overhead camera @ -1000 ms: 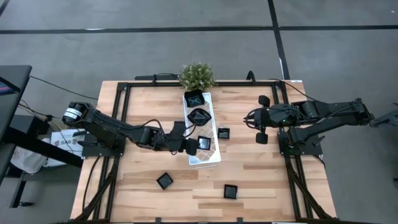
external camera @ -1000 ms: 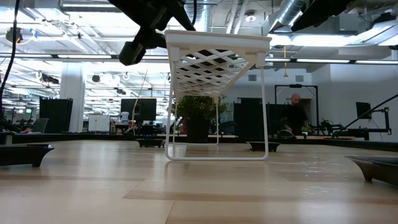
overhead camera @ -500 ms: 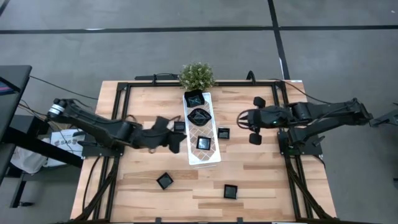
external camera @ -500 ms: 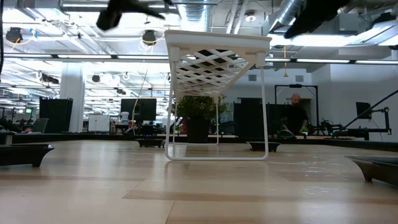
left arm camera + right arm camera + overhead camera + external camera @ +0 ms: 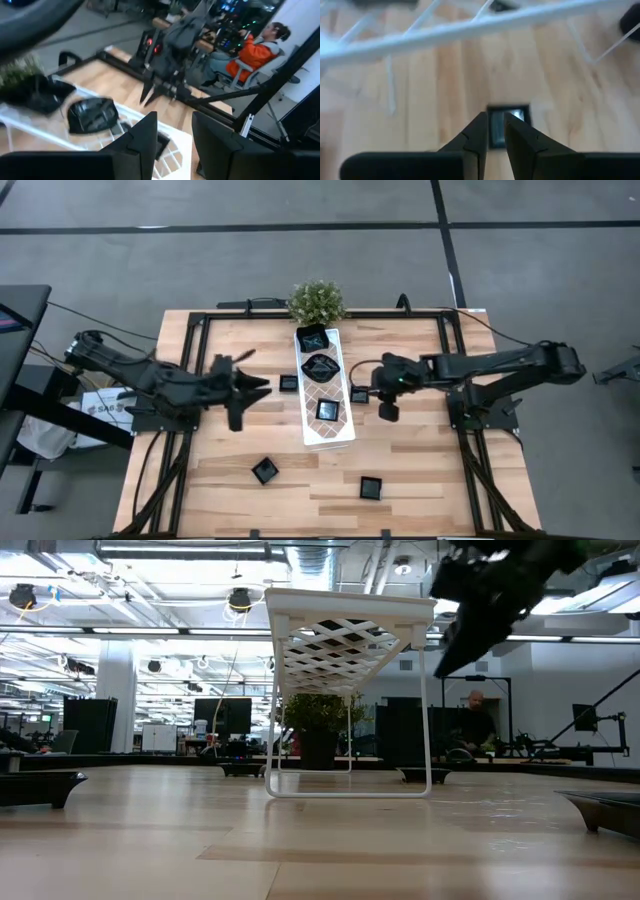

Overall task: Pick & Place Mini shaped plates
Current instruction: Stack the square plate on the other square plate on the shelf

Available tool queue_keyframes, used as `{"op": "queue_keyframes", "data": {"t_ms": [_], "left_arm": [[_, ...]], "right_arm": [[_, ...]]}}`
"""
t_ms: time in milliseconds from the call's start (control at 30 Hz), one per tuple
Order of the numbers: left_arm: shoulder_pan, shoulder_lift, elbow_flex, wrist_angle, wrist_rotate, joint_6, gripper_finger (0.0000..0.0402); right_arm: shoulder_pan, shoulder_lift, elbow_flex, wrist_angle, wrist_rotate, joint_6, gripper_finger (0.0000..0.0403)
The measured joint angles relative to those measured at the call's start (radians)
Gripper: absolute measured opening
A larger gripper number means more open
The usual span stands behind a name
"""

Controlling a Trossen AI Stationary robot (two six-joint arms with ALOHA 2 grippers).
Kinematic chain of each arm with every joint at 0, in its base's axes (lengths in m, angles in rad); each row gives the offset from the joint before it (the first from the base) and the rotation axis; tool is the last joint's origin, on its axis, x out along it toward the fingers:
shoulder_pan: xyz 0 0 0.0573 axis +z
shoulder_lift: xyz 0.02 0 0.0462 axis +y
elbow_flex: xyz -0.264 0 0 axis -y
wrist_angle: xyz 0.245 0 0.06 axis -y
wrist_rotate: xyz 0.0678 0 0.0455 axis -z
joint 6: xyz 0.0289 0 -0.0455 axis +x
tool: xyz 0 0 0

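Right gripper (image 5: 386, 392) hangs with its fingers a narrow gap apart, empty, just beside the long white lattice tray (image 5: 340, 432). Directly ahead of it on the wooden table (image 5: 420, 470) we see a small glossy black square plate (image 5: 508, 123). Our left gripper (image 5: 238, 387) is moving, open, on the tray's far side. Three black plates (image 5: 320, 366) sit on the tray; others lie scattered nearer the table's front edge.
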Motion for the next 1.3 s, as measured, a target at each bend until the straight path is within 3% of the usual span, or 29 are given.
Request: {"op": "queue_keyframes", "data": {"t_ms": [333, 567, 833, 1100, 1300], "left_arm": [[0.013, -0.130, 0.000, -0.199, 0.000, 0.165, 0.0124], [0.013, -0.148, 0.000, -0.252, 0.046, 0.261, 0.0124], [0.096, -0.159, 0.000, -0.253, 0.047, 0.316, 0.0124], [0.209, -0.177, 0.000, -0.253, 0.053, 0.348, 0.0124], [0.296, -0.177, 0.000, -0.252, 0.135, 0.343, 0.0124]], "right_arm": [[-0.199, 0.213, 0.000, 0.105, -0.148, -0.004, 0.0056], [-0.219, 0.267, 0.004, 0.115, -0.316, -0.140, 0.0056], [-0.267, 0.205, 0.008, 0.113, -0.312, -0.220, 0.0056], [-0.336, 0.248, 0.008, 0.113, -0.297, -0.194, 0.0056], [-0.376, 0.280, 0.008, 0.107, -0.403, -0.182, 0.0056]]}}
